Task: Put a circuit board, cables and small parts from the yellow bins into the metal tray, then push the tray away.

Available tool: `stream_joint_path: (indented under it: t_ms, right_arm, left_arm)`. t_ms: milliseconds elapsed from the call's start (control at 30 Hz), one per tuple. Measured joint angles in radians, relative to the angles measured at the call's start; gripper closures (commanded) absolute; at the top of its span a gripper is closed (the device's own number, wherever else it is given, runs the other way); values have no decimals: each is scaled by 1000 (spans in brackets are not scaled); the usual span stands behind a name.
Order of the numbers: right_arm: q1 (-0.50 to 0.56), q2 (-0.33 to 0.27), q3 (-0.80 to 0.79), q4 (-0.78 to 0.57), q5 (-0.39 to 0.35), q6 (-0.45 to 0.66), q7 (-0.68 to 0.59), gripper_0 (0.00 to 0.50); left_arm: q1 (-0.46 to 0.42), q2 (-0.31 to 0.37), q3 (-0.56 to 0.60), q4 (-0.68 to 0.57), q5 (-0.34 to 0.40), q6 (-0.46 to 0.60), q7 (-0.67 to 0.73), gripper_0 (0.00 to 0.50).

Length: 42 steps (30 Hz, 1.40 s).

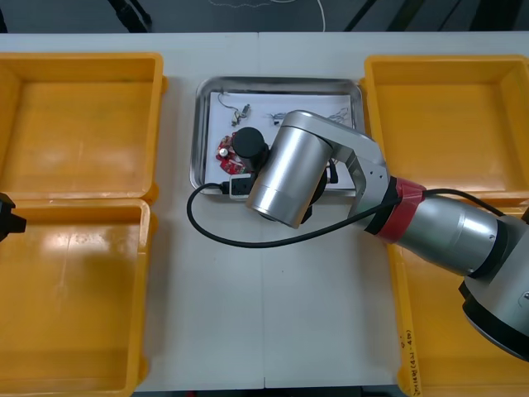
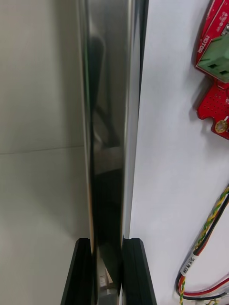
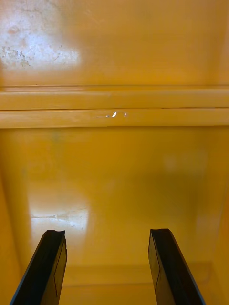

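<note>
Right gripper clamps shiny, white-lined metal tray; left gripper spread above yellow bin.

Front view, centre: your right arm covers the near rim of the metal tray, part of the round red circuit board and one end of the black cable. Upper centre, the small metal parts are too small to tell their kind. The left gripper is cut by the left edge. Right wrist view: the board and the red and yellow cable run off the picture.
</note>
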Motion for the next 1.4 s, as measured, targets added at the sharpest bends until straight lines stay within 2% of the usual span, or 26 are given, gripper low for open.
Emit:
stream_joint_path:
  t_ms: [367, 900, 933, 967, 1000, 1033, 1067, 1100, 1133, 1400]
  right_arm:
    - [-24, 1, -18, 45, -32, -40, 24, 500]
    - [-58, 22, -33, 117, -41, -93, 28, 500]
    - [-59, 22, -33, 117, -45, -93, 33, 469]
    - [-59, 22, -33, 117, -47, -93, 43, 323]
    - [-59, 22, -33, 117, -49, -93, 54, 240]
    - [-59, 22, -33, 117, -51, -93, 61, 70]
    - [-59, 23, -33, 118, -54, -93, 63, 22]
    - [-59, 23, -33, 118, -55, -93, 63, 22]
    - [-59, 24, -33, 118, -55, -93, 63, 0]
    - [-59, 26, -33, 116, -56, -64, 65, 0]
  left_arm:
    - [0, 0, 0, 0, 0, 0, 0, 0]
    - [0, 0, 0, 0, 0, 0, 0, 0]
    - [0, 0, 0, 0, 0, 0, 0, 0]
    - [0, 0, 0, 0, 0, 0, 0, 0]
    - [0, 0, 0, 0, 0, 0, 0, 0]
    - [0, 0, 0, 0, 0, 0, 0, 0]
    - [0, 0, 0, 0, 0, 0, 0, 0]
    - [0, 0, 0, 0, 0, 0, 0, 0]
    - [0, 0, 0, 0, 0, 0, 0, 0]
    - [0, 0, 0, 0, 0, 0, 0, 0]
